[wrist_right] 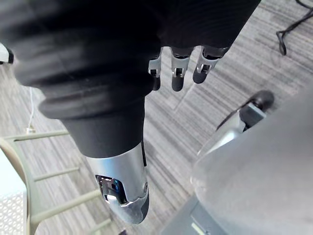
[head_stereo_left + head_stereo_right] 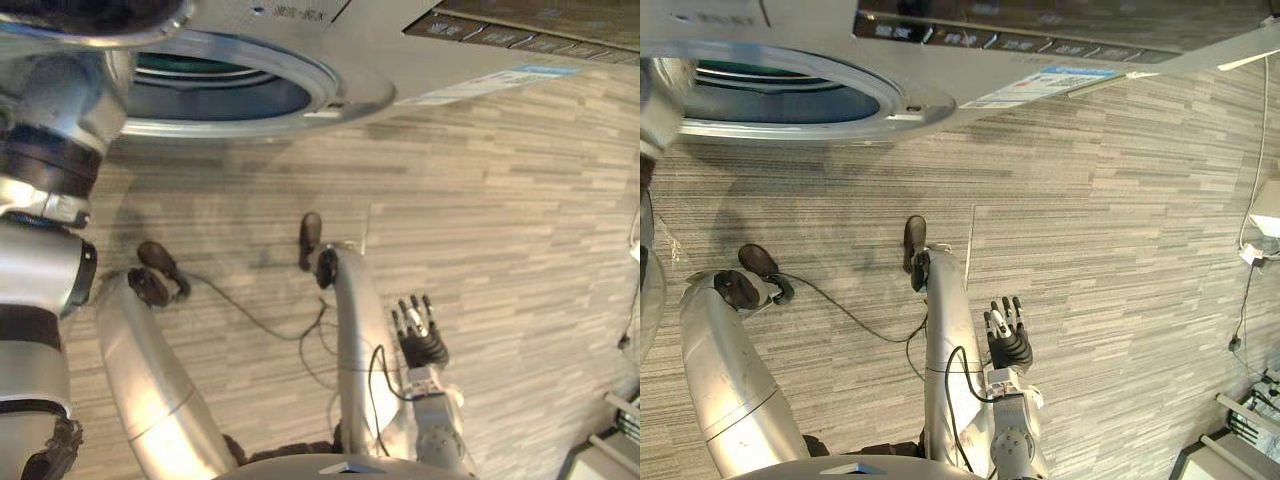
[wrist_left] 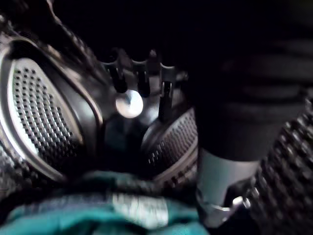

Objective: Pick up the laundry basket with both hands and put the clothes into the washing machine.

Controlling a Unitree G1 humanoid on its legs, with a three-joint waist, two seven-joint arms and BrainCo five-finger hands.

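The washing machine (image 2: 330,40) stands at the top of the head views with its round door opening (image 2: 780,95) facing me. My left arm reaches up into that opening. In the left wrist view my left hand (image 3: 165,93) is inside the perforated steel drum (image 3: 44,112), fingers straight and holding nothing. A teal cloth (image 3: 98,218) lies in the drum beneath the hand. My right hand (image 2: 422,335) hangs low over the carpet away from the machine, with straight fingers (image 1: 176,73) and nothing in it.
Grey striped carpet (image 2: 500,220) spreads in front of the machine. A pale frame with thin legs (image 1: 44,210) stands beside my right hand. A white unit (image 2: 610,450) sits at the lower right, and a thin cable (image 2: 1245,290) hangs at the right edge.
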